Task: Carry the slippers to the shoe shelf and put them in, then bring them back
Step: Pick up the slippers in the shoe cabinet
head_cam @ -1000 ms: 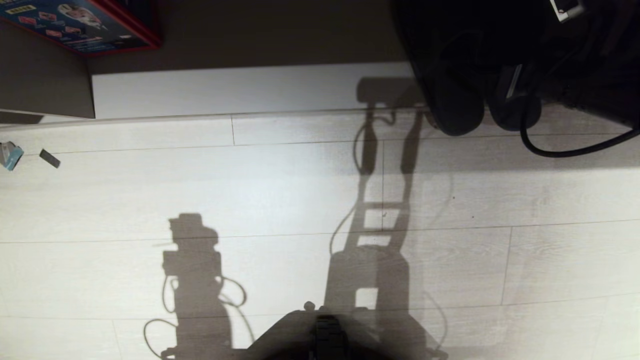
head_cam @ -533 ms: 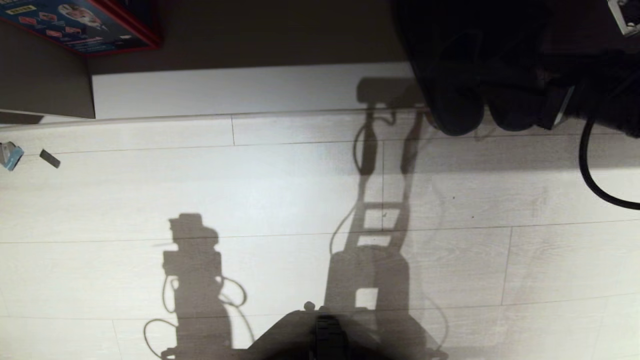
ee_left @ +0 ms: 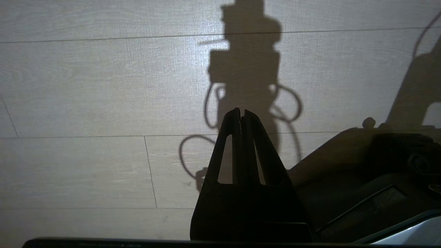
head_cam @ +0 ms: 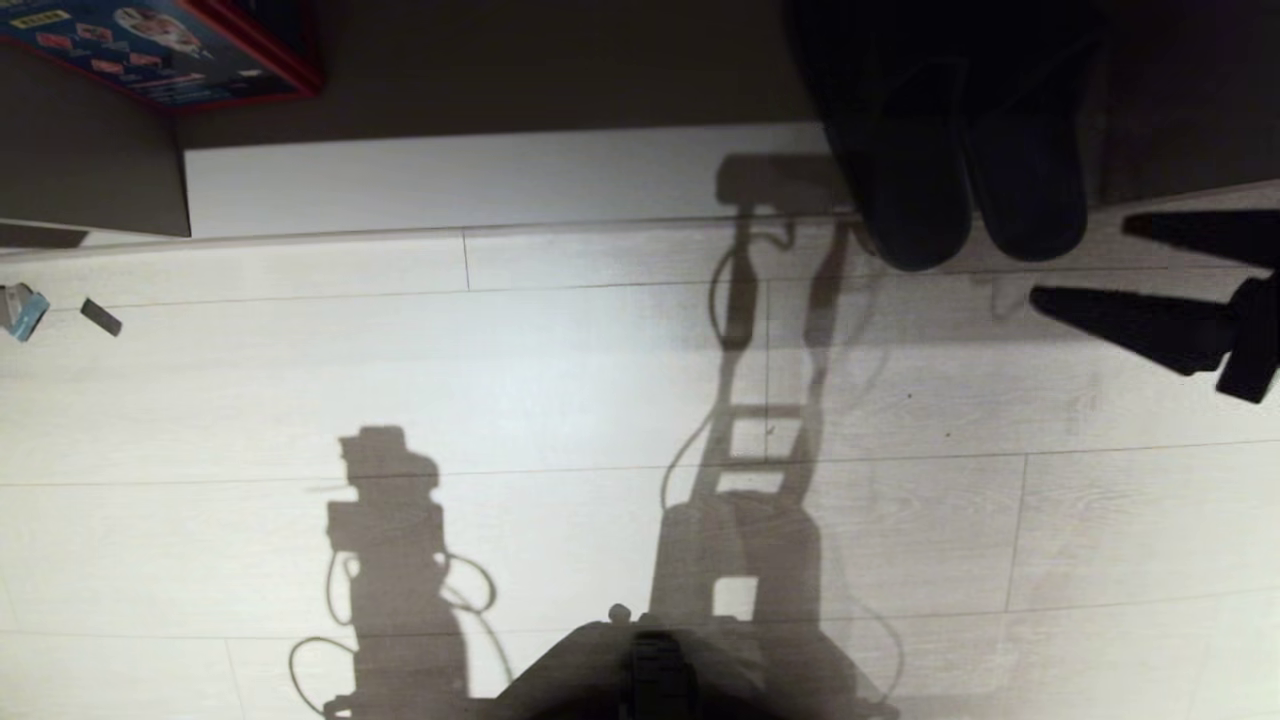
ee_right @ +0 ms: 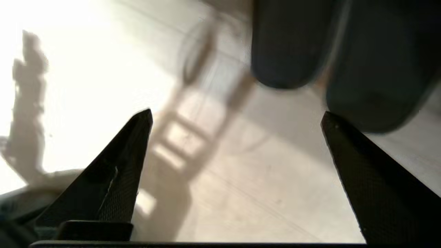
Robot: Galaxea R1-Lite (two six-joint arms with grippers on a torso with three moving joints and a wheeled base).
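Two flat dark grey-black slide slippers [head_cam: 965,190] just ahead of spread, empty right gripper [head_cam: 1085,265]; probably light, flexible; pinch heel edges together.

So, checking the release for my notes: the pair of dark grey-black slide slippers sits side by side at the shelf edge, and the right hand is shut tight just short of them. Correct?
Not quite. The right hand is wide open, its fingers spread apart, as the right wrist view shows. The rest holds: the pair of dark grey-black slide slippers sits side by side at the shelf edge, with the hand just short of them.
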